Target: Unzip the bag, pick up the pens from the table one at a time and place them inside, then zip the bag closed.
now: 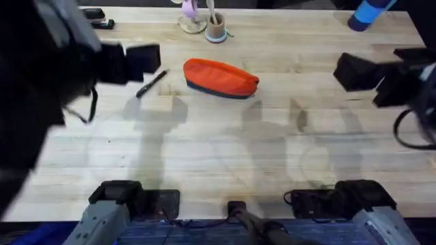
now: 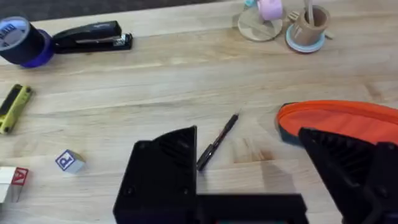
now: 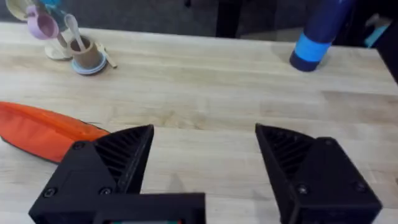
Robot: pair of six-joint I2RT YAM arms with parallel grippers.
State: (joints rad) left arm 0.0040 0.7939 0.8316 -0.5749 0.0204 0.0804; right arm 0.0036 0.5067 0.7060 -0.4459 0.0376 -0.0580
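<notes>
The orange fabric pouch w/ navy base (image 1: pixel 221 78) was noted lying zipped mid-table (image 1: pixel 218 150), one slim black pen (image 1: pixel 151 84) beside it; both grippers, L (image 2: pixel 249 171) and R (image 3: pixel 205 155), were held spread and empty, presumably for approach.

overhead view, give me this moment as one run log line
bag: zipped, on table | pen: lying beside bag | left end effector: open, empty, above pen | right end effector: open, empty

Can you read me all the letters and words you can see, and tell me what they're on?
"A", in red, on the white block.
A blue letter on the small block: maybe "d" or "p", too blurred to be sure.
White print on the blue tape roll: too blurred to read.
The bag, pen and stapler: no writing visible.
</notes>
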